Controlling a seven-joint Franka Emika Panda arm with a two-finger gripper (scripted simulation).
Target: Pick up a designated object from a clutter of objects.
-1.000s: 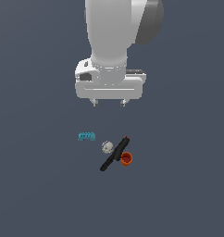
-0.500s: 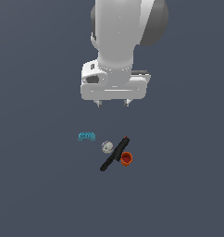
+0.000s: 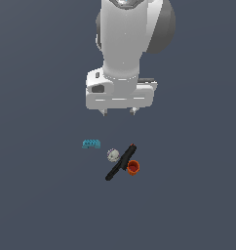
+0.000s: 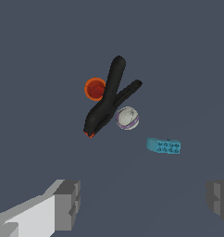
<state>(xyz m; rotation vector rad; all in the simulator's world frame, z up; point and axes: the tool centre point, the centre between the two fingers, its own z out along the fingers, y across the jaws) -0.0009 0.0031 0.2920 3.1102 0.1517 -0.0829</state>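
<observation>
Whitish-grey mottled ball (image 3: 112,155) (image 4: 127,117) on floor, touching black clamp (image 3: 121,162) (image 4: 108,98), near teal block (image 3: 91,144) (image 4: 164,146).

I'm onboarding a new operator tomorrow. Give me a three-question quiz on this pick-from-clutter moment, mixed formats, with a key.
1. True or false: the end effector is gripping the ball.
2. Which item lies nearest the ball? A) teal block B) black tool C) orange cup
3. Fill in: in the exterior view, the cup sits on the tool's ____ side.

Key:
1. False; it hangs open above the clutter, holding nothing.
2. B; in the wrist view the ball sits right against the tool.
3. Right.
</observation>
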